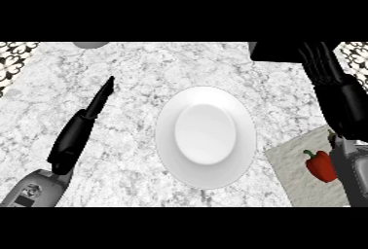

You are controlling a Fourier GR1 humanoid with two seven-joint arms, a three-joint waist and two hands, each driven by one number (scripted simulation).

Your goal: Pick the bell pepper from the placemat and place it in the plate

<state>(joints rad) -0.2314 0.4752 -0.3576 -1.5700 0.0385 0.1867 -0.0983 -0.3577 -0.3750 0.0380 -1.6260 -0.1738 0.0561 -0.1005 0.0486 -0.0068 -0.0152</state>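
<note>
Ungrasped pepper (320,166) on placemat (300,190); right hand (335,82) open-fingered beyond it.
Draw it back over the pepper, close round the body, then carry to the plate (168,132).

We take this for a kitchen: a grey-white marbled stone counter (129,73) carries a white plate (165,131) and a pale placemat (298,177) with a red bell pepper (321,166) on it, and black-and-white patterned tiles (14,56) edge its far corners.

The bell pepper (321,166) lies on the placemat (302,170), right of the plate (206,137).
</note>
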